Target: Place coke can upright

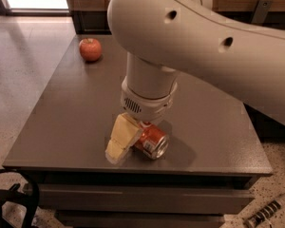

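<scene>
Grey bench (61, 122): one coke can (153, 142) on its side, one apple (90, 49) at far corner; one hand (127, 141) at can, grip cannot tell.

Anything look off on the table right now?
Yes: the coke can lies on its side near the table's front edge, with the gripper down at it. The apple at the far-left corner looks fine.

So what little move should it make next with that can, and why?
Probably tilt the can up onto one silver end. It lies on its side near the table's front edge, and the end effector is right down against it, so I'd guess turning it upright comes next. The apple sits far off, out of the way.
</scene>
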You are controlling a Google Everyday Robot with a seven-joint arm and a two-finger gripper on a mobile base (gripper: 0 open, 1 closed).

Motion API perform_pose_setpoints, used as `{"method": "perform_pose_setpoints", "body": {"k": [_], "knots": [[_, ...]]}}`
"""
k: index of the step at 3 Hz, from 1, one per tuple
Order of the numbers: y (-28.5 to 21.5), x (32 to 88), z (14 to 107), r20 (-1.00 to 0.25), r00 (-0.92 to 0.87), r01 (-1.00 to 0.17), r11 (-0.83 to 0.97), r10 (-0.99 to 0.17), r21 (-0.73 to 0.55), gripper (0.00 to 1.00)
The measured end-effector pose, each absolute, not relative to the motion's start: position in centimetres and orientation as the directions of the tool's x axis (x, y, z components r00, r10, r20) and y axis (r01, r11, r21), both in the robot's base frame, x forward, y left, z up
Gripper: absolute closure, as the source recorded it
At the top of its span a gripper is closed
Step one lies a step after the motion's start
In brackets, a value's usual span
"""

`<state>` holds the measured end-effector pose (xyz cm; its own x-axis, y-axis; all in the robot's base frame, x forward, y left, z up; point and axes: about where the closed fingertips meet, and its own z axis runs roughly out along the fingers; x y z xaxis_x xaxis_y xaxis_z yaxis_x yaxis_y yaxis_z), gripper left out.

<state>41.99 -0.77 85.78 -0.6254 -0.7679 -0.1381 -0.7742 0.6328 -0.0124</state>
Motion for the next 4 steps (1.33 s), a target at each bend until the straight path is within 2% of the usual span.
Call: {"method": "perform_pose_setpoints", "body": {"k": [1, 2, 3, 4], "knots": [[0.13, 42.59, 84.41, -0.114, -0.641, -0.765, 0.644, -0.759, 0.011, 0.00], [0.30, 42.67, 84.24, -0.113, -0.643, -0.763, 0.646, -0.757, 0.014, 0.12], [0.33, 42.63, 84.36, -0.116, -0.643, -0.763, 0.646, -0.757, 0.011, 0.36], [0.40, 42.58, 84.51, -0.120, -0.641, -0.764, 0.645, -0.758, 0.008, 0.68]]}}
